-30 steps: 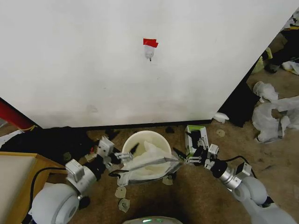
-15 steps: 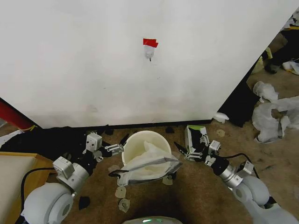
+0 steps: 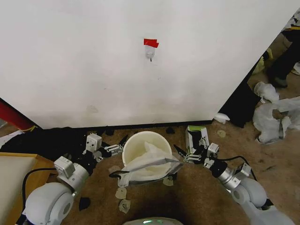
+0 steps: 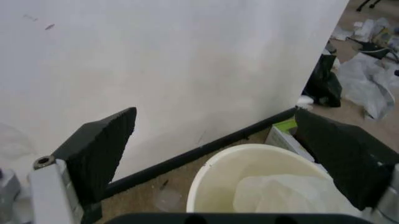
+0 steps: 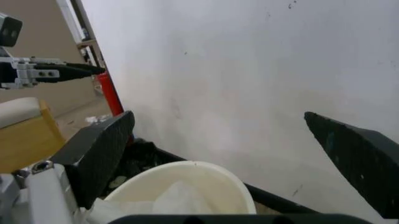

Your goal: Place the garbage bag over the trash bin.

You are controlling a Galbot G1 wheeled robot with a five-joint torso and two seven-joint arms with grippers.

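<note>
Sitting on the floor by the wall – the trash bin (image 3: 143, 146), with the garbage bag (image 3: 150, 164) lying crumpled half inside and spilling over the near rim toward the robot. Hovering just beside the bin's left side, the left gripper (image 3: 123, 145), spread wide and holding nothing. Hovering at the right side near the small green and white box (image 3: 197, 138), the right gripper (image 3: 180, 154), also wide and empty – looking about as near to the bag. Bag stretching sideways between both.

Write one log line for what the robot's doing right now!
left gripper: open, beside trash bin | right gripper: open, other side | garbage bag: draped on near rim
</note>
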